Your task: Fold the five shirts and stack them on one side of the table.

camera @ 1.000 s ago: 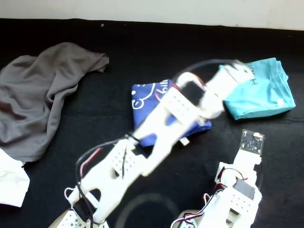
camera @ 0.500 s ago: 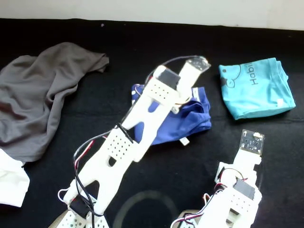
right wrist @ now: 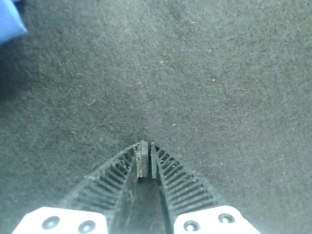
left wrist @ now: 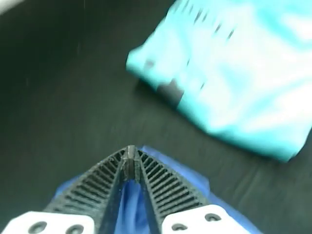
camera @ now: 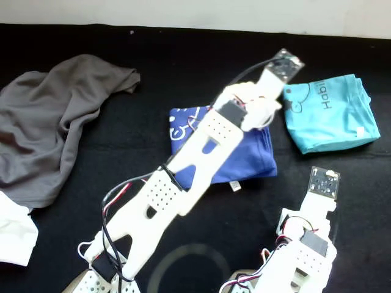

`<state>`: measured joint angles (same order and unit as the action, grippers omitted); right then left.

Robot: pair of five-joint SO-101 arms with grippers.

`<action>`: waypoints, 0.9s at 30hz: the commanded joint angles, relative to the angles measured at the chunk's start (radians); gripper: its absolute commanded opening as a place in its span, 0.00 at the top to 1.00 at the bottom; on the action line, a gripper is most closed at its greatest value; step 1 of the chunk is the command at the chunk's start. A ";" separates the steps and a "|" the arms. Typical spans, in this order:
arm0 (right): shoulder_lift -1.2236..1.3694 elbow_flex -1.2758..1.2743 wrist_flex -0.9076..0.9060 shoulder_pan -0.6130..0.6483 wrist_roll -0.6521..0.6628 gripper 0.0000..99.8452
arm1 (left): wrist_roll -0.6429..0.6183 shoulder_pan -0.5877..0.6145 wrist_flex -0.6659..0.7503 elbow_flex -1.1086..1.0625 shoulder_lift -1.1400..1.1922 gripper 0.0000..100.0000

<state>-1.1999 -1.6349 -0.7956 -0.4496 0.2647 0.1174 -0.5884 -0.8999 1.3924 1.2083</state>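
A folded blue shirt (camera: 244, 152) lies mid-table under my left arm. My left gripper (left wrist: 130, 152) is at that shirt's far right corner, fingers pressed together with blue cloth (left wrist: 129, 204) between them. A folded teal shirt (camera: 330, 113) lies just right of it, and in the left wrist view the teal shirt (left wrist: 234, 83) is just beyond the fingertips. A crumpled grey shirt (camera: 55, 116) sprawls at the left, with a white shirt (camera: 12, 235) at the left edge. My right gripper (right wrist: 146, 157) is shut on nothing, low over bare black cloth.
The table (camera: 183, 67) is covered in black cloth, and a pale wall runs along its far edge. The right arm (camera: 305, 244) is folded back at the near right. A blue shirt corner (right wrist: 9, 22) shows in the right wrist view.
The left arm swung left from the teal shirt, then back right. The blue shirt was bunched up half a second ago and now lies flatter, slightly farther right. The right arm stayed still.
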 commanded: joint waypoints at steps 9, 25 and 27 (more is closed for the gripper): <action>-0.002 -0.010 0.007 0.004 -0.009 0.99 | 0.003 0.051 -0.341 0.263 -0.068 0.99; -0.002 -0.010 0.007 0.005 -0.009 0.99 | 0.002 0.048 -0.301 0.211 0.114 0.99; -0.002 -0.010 0.007 0.005 -0.009 0.99 | 0.002 0.036 -0.236 0.213 0.134 0.99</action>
<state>-1.1999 -1.6349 -0.7956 -0.4496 0.2647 0.1189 -0.5332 -1.2283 1.5950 1.3449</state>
